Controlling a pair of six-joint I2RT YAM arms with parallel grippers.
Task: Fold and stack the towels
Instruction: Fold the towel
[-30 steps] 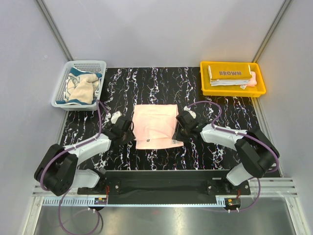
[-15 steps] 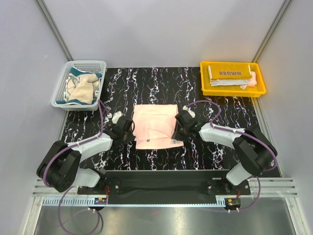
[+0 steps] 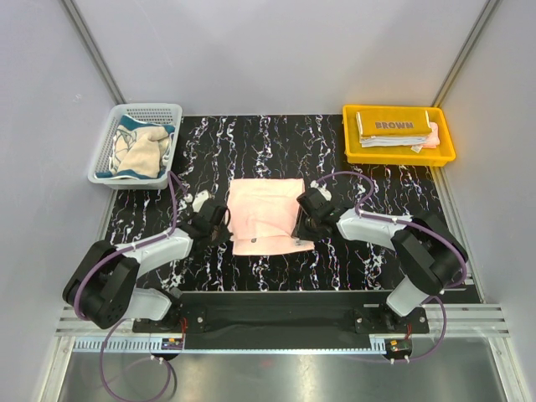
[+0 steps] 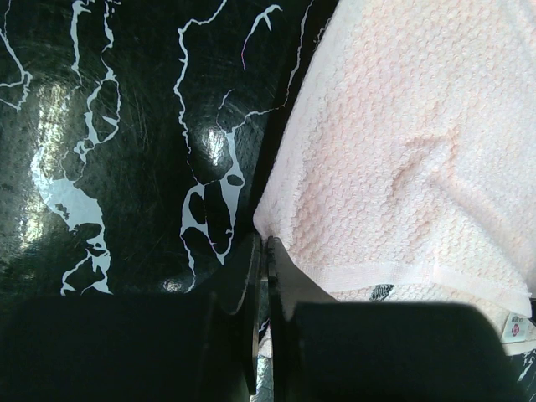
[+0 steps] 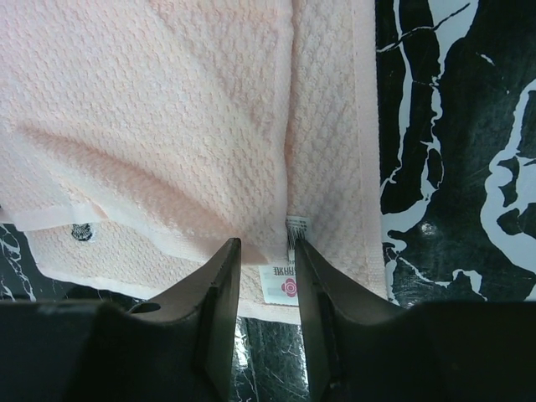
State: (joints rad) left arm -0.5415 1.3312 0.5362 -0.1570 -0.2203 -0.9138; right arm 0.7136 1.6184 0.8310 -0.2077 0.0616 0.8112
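Left arm (image 3: 146,249): pale grey link shells, bulky black joint housings, black wrist. Right arm (image 3: 381,230): same build, same colours. Purple cable (image 3: 171,201) loops off left forearm, second purple cable (image 3: 343,176) off right. Left gripper (image 4: 261,244): two flat matte black fingers. Right gripper (image 5: 265,244): dark tapering fingers. Bases bolted to black crossbar (image 3: 276,311) at table's near edge, silver rail (image 3: 285,341) beneath.

Basket (image 3: 149,109) and tray (image 3: 399,157) block far corners; table (image 3: 276,146) beyond pink towel (image 3: 266,213) lies open.

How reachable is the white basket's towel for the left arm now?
Probably yes: nothing stands between the left tool and the white basket, though the tool looks shut on the pink towel and must let go first.
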